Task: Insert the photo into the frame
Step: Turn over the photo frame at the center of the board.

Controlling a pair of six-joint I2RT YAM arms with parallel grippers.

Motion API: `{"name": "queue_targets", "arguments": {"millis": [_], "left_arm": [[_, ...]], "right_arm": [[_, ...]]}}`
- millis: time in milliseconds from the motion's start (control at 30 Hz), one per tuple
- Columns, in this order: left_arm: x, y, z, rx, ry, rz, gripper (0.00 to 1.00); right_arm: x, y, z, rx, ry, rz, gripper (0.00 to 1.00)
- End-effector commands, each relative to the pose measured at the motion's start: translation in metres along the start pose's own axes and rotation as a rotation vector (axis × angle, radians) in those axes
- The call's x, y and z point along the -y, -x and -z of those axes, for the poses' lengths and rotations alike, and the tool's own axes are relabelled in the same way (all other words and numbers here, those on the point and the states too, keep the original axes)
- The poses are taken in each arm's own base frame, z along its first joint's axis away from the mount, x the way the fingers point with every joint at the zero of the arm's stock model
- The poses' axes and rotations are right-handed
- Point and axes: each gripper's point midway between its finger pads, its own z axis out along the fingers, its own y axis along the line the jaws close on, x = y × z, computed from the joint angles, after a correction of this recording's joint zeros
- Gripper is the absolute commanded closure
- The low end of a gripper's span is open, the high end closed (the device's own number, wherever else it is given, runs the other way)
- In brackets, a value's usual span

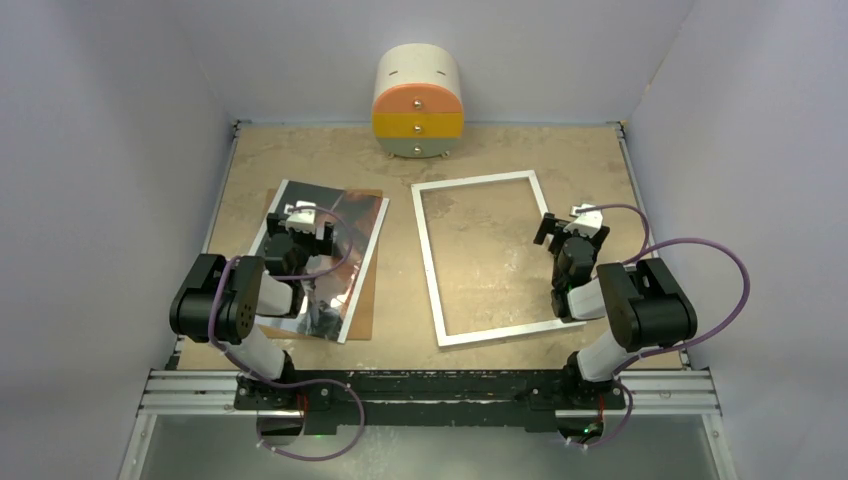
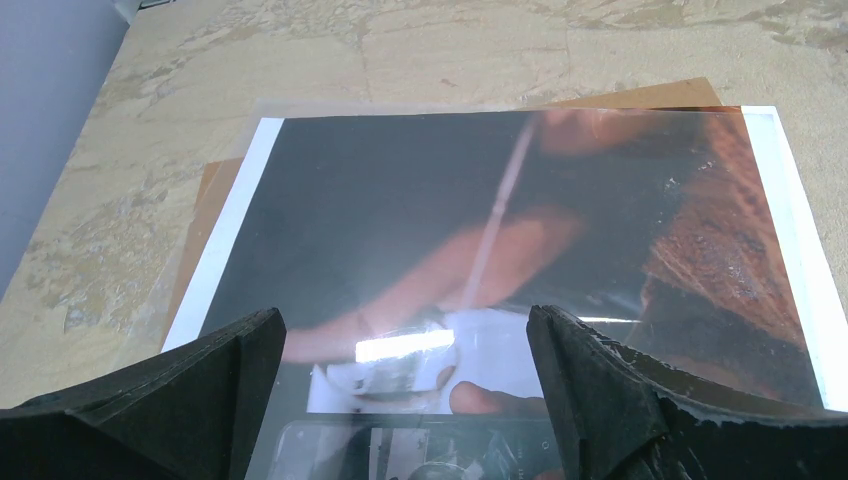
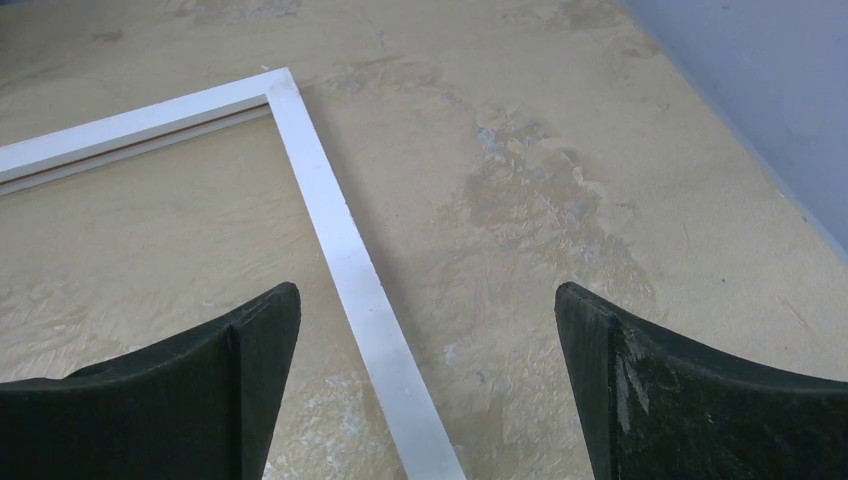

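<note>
The photo (image 1: 335,250) lies flat on the left half of the table, glossy and dark with orange-brown tones and a thin white border. It fills the left wrist view (image 2: 480,230), and a clear sheet seems to lie over it. My left gripper (image 1: 300,222) hovers over the photo, open (image 2: 405,330), with nothing between its fingers. The frame (image 1: 428,260), a thin white rectangle, lies flat to the right with bare table showing through it. My right gripper (image 1: 570,228) is open (image 3: 428,300) above the frame's right side (image 3: 320,210), and that rim runs between the fingers.
A plain brown backing board (image 1: 366,300) lies under the photo, its corner showing beyond it (image 2: 650,95). A round little cabinet (image 1: 417,105) with orange, yellow and grey drawers stands at the back. Pale walls close in the table left, right and behind.
</note>
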Motion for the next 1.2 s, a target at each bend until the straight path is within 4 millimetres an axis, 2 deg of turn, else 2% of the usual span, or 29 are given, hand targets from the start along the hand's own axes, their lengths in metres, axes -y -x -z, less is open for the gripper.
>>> {"name": "queue_targets", "arguments": {"millis": [0,200,267,300,333,400,467,533,600,633,733,833,900,967,1033,1167], "left_arm": [[-0.001,0.015,-0.004,0.051,0.012,0.025,0.0],[-0.001,0.015,-0.004,0.049,0.013,0.023,0.0],[-0.001,0.021,-0.006,0.064,0.004,0.023,0.0],[-0.002,0.028,-0.01,0.059,0.005,0.026,0.0],[-0.004,0.02,-0.014,-0.025,0.009,0.04,0.0],[-0.013,0.033,-0.029,-0.114,0.01,0.029,0.0],[-0.017,0.051,-0.04,-0.184,-0.019,-0.023,0.0],[-0.017,0.063,-0.045,-0.255,-0.065,-0.052,0.0],[-0.017,0.071,-0.046,-0.318,-0.118,-0.056,0.02],[-0.018,0.085,-0.048,-0.318,-0.142,-0.039,0.02],[-0.028,0.088,-0.04,-0.392,-0.202,0.048,0.02],[-0.029,0.09,-0.032,-0.447,-0.237,0.077,0.02],[-0.029,0.09,-0.027,-0.461,-0.243,0.075,0.02],[-0.025,0.09,-0.021,-0.474,-0.263,0.081,0.02],[-0.019,0.087,-0.014,-0.5,-0.293,0.091,0.02],[-0.009,0.078,-0.001,-0.548,-0.362,0.086,0.02]], "right_arm": [[-0.001,0.014,-0.002,0.047,0.0,-0.021,0.01],[0.003,0.011,-0.002,0.037,-0.029,-0.049,0.01],[0.005,0.014,-0.002,0.045,-0.04,-0.045,0.01],[0.01,0.02,-0.003,0.068,-0.075,-0.047,0.01],[0.007,0.023,-0.003,0.071,-0.059,-0.038,0.01],[-0.006,0.034,-0.007,0.057,-0.019,0.011,0.01],[-0.018,0.055,-0.017,-0.031,-0.062,0.041,0.01],[-0.034,0.068,-0.025,-0.144,-0.058,-0.084,0.01],[-0.04,0.086,-0.032,-0.19,-0.109,-0.308,0.01],[-0.049,0.09,-0.034,-0.235,-0.076,-0.415,0.01],[-0.099,0.096,-0.03,-0.393,0.223,-0.59,0.01],[-0.145,0.105,-0.021,-0.42,0.43,-0.448,0.01],[-0.174,0.097,-0.011,-0.452,0.372,-0.248,0.01],[-0.205,0.075,0.005,-0.553,0.363,-0.082,0.01],[-0.236,0.058,0.022,-0.586,0.377,0.015,0.01],[-0.277,0.019,0.064,-0.644,0.424,0.118,0.03]]}}
